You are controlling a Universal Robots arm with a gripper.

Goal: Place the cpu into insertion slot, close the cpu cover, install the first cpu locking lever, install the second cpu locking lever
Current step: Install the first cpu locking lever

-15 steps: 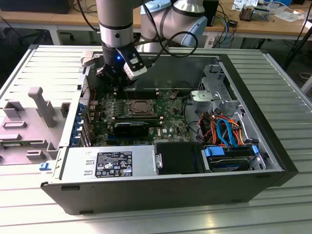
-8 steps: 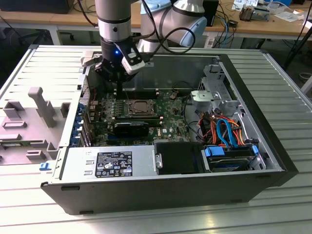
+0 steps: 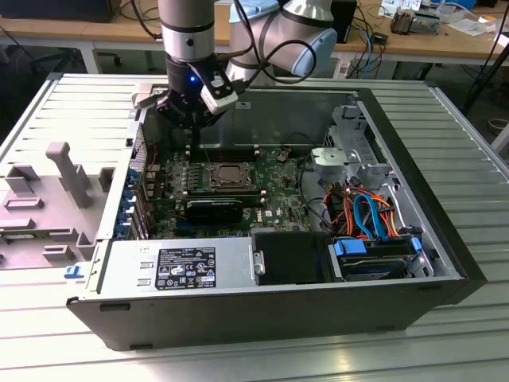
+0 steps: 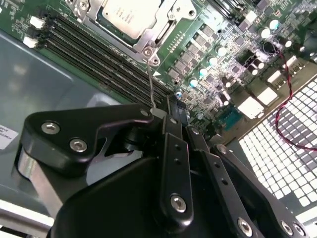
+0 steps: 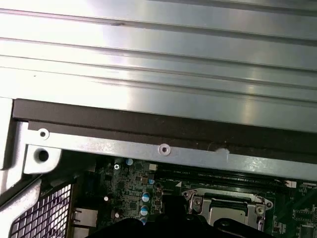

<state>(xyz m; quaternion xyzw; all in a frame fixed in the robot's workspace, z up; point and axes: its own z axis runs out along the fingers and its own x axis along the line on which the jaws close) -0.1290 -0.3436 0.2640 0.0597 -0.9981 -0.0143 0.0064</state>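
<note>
Jaws, closed I think, touch the free end of the thin locking lever, ahead of them the cpu sits under its shut cover, and I worry that springy wire slips off sideways and snaps back.

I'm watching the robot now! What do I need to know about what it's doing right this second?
Tool: shut, touching a thin wire locking lever, just off the socket's corner.
Things: the cpu sits in the insertion slot. The cpu cover lies flat over it, with the cpu's top showing through its window.
Done: cpu placed, cover closed.
Left: the touched lever stands raised off the board, not latched. I cannot tell whether the other lever is latched.
</note>
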